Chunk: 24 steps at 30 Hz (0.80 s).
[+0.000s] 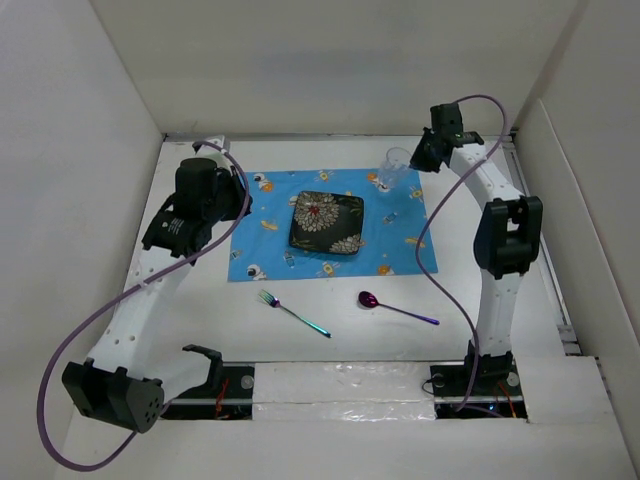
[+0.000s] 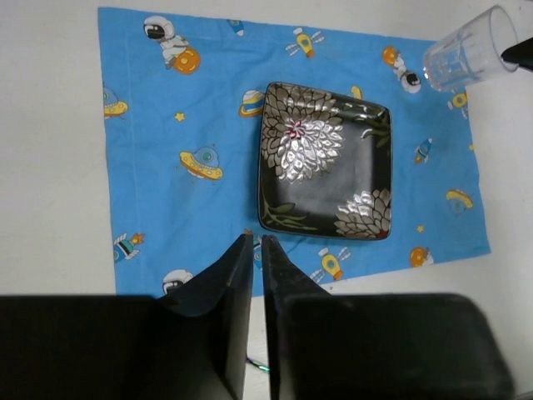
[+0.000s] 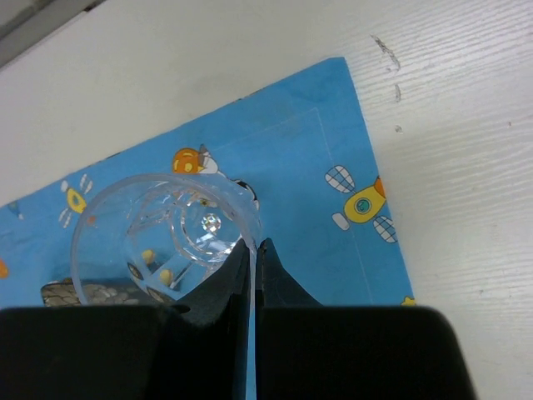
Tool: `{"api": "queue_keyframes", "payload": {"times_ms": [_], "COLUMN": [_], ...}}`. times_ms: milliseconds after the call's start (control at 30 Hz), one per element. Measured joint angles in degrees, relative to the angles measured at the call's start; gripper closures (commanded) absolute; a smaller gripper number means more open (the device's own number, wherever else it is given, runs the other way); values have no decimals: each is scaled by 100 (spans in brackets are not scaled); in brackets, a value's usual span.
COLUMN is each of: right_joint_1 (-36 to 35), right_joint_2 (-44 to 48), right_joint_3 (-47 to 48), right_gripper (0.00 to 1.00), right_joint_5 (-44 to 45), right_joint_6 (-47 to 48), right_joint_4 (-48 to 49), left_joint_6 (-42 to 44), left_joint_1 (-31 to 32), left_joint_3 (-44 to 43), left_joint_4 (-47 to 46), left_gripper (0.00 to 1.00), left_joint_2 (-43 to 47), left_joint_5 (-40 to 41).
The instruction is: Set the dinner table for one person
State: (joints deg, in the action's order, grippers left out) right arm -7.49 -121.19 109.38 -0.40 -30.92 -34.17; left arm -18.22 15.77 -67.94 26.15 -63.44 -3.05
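on the white surface: mat, plate and glass at the far half, cutlery loose in front

across the view from above, the surface (image 1: 300,345) lies flat, matte white and roughly square, so i read no long axis in it. its left, right and far edges run against white walls (image 1: 70,150). a blue cloth mat (image 2: 183,100) with space prints lies on the far half, long side left to right. a dark glossy square plate (image 2: 325,158) with silver flowers sits on its middle.

a clear glass (image 3: 158,233) is held tilted over the mat's far right corner, and the right tool (image 3: 254,243) looks pinched on its rim. the left tool (image 2: 252,237) hangs raised near the mat's left end, fingers pressed nearly together on nothing.

an iridescent fork (image 1: 293,312) and a shiny purple spoon (image 1: 397,308) lie on bare surface between the mat and the arm bases, well apart, with open room around both.
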Motion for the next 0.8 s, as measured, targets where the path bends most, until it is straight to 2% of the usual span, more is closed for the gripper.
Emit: {"api": "queue_keyframes", "payload": {"times_ms": [333, 467, 667, 700, 800], "right_joint_1": [-7, -37, -120, -146, -210], "right_joint_2": [-341, -450, -767, -800, -866], "right_joint_3": [601, 774, 944, 944, 946], "right_gripper": [100, 100, 100, 99, 93], "right_joint_5": [780, 1062, 1416, 1462, 1532], "right_joint_6": [160, 251, 367, 389, 420], "right_joint_4": [-514, -599, -669, -699, -750], "left_joint_6": [151, 175, 186, 181, 118], "left_joint_1": [2, 2, 4, 4, 4], "left_joint_3": [186, 186, 208, 247, 345], "left_joint_4": [129, 164, 348, 376, 533], "left_gripper": [100, 86, 79, 74, 72], "left_joint_2": [-87, -190, -551, -579, -581], "left_joint_5": [142, 140, 321, 391, 551]}}
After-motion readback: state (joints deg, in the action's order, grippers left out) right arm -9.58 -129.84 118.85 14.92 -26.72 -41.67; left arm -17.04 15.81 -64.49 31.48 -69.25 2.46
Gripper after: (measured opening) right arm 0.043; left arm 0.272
